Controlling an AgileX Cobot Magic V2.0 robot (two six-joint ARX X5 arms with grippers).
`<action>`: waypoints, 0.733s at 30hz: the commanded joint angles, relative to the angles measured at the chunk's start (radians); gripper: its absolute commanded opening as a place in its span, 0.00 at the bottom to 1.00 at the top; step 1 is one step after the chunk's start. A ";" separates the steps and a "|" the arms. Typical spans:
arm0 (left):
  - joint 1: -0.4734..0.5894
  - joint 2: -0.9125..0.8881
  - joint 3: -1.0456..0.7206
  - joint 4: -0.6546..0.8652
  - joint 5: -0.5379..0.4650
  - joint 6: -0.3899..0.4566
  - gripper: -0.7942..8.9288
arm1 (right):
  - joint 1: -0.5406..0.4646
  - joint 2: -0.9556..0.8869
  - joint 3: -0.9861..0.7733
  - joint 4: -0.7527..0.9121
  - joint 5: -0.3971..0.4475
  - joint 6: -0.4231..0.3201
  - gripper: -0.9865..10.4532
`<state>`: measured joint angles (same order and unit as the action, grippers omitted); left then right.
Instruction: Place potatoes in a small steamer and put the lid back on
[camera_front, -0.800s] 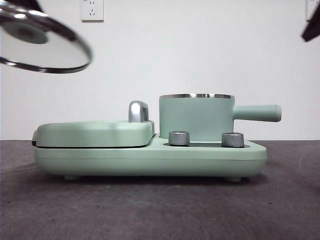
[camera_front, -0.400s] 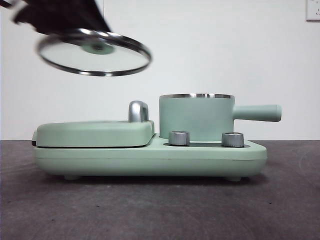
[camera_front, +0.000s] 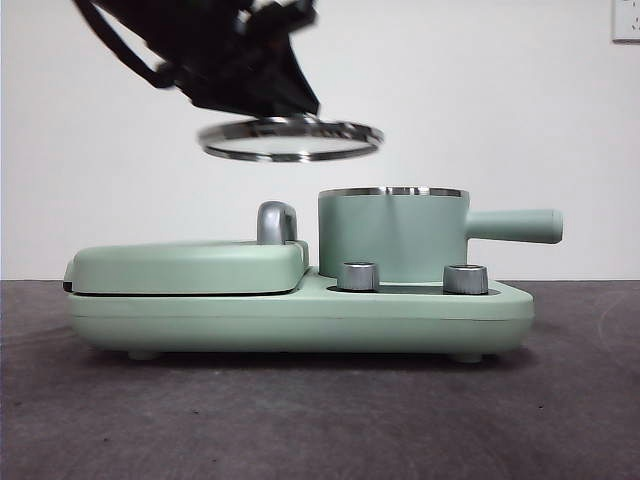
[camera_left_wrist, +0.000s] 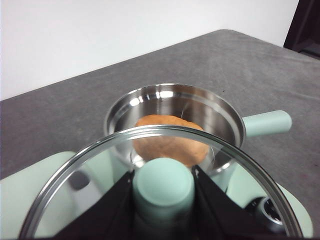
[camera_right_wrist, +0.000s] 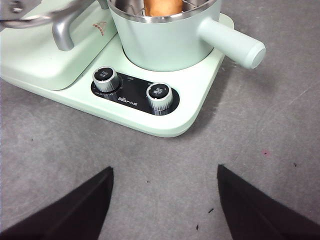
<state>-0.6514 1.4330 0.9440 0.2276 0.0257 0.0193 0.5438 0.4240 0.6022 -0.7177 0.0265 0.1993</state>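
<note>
Compared with half a second ago, the lid (camera_front: 290, 139) has moved rightward in the front view, from the upper left toward the centre, and has levelled out so it shows as a thin, nearly flat ellipse; its right edge now overlaps the left rim of the small steamer (camera_front: 392, 236) while hanging clear above it. The left gripper (camera_left_wrist: 163, 200) has its fingers (camera_left_wrist: 120, 210) closed on the lid's mint green knob, one on each side, and its dark arm fills the upper left of the front view. The potato (camera_left_wrist: 171, 140) lies inside the steamer's steel bowl, its long axis running roughly across the left wrist frame, seen through the glass near the centre. The steamer's straight handle (camera_front: 514, 226) points to the right in the front view, its long axis level with the worktop (camera_front: 320, 420). The steamer sits on the right half of the mint green base (camera_front: 300, 320), behind two silver dials (camera_right_wrist: 159, 96). The right gripper (camera_right_wrist: 165, 200) hangs over bare worktop at the bottom of its frame, fingers wide apart and holding nothing
</note>
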 joint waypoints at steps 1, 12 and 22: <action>-0.011 0.072 0.079 0.042 0.002 0.029 0.10 | 0.006 0.001 0.005 0.006 0.001 0.010 0.37; -0.017 0.301 0.341 0.033 0.029 0.052 0.09 | 0.006 0.001 0.005 0.005 0.001 -0.006 0.37; -0.023 0.433 0.483 0.037 0.051 0.052 0.09 | 0.006 0.001 0.005 0.006 0.001 -0.013 0.37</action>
<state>-0.6609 1.8473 1.3911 0.2295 0.0738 0.0605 0.5438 0.4240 0.6022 -0.7181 0.0265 0.1917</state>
